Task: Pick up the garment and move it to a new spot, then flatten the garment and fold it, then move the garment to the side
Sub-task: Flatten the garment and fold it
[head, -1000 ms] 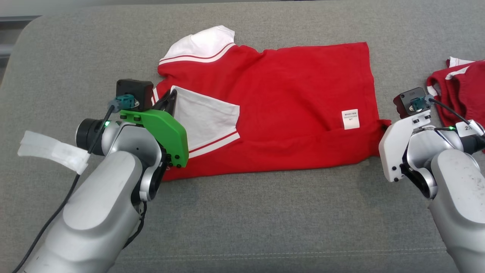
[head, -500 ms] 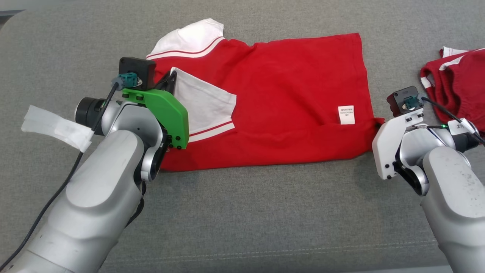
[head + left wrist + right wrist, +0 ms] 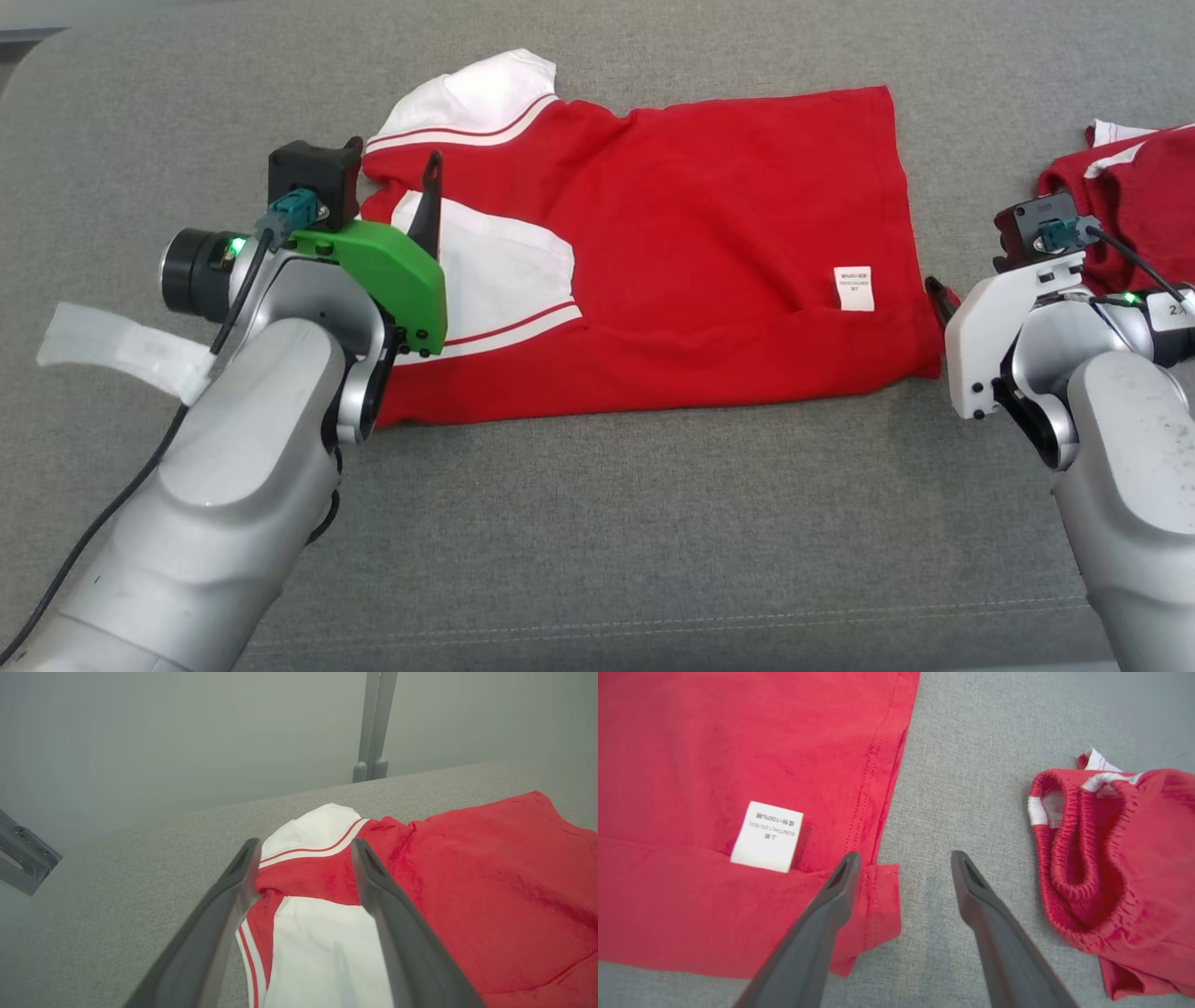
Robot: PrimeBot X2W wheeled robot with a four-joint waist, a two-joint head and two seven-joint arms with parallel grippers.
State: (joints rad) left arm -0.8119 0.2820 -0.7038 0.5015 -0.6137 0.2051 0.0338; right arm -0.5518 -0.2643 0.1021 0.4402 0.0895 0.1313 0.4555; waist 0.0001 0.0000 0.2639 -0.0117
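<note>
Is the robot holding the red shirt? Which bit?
No, nothing is held. The left gripper and right gripper are both open at the ends of the red shirt, which lies flat.

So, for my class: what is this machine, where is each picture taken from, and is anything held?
It is a two-armed robot. The wide picture comes from its head, looking down; the other two come from cameras on its wrists, looking along the fingers. A red shirt with white sleeves lies on a grey padded surface, a second red garment beside it. The left gripper is at the sleeve end, the right gripper at the hem corner. Both are open, holding nothing.
</note>
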